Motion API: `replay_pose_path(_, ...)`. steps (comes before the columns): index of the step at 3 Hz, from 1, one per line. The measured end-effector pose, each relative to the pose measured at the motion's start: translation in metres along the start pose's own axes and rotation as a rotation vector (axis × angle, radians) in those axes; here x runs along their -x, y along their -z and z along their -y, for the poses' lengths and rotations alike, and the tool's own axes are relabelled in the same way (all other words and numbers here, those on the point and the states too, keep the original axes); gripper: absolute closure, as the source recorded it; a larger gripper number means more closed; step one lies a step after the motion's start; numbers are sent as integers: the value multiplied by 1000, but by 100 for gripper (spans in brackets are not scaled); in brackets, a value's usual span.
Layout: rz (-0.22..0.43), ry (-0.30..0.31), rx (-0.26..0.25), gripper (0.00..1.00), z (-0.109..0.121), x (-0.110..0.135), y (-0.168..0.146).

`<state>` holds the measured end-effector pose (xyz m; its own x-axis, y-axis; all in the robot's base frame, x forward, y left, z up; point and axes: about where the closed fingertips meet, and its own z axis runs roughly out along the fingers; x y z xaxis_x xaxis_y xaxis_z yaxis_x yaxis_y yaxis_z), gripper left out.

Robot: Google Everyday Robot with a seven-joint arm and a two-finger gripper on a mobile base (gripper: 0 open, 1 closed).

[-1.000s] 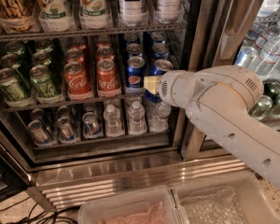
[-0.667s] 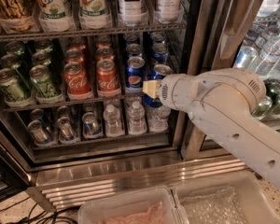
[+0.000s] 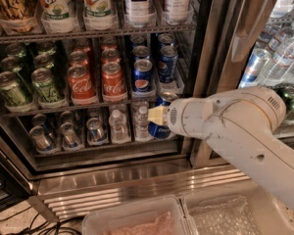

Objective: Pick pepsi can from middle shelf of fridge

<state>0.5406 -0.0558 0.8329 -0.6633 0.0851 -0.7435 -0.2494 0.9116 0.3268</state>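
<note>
six green cans (image 3: 46, 84), six red cans (image 3: 81, 83), five pepsi cans (image 3: 143, 75); fridge-front jaws hold one pepsi can (image 3: 160, 130)

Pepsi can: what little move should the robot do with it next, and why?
Probably pull it straight back, out of the fridge. The gripper looks shut around the pepsi can, which hangs in front of the middle shelf and below its edge, so it seems lifted free. Small water bottles stand just beside it, so backing out should avoid bumping them.

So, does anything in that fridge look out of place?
One pepsi can is off its rack: it hangs in front of the water bottles below the middle shelf, held in the end effector. Nothing looks spilled.
</note>
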Motion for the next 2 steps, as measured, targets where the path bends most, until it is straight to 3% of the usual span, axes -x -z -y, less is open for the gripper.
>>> replay_pose_path(1,-84,-37,27,100,-9,-30,8)
replay_pose_path(2,-169,-69,98,100,-29,-57,13)
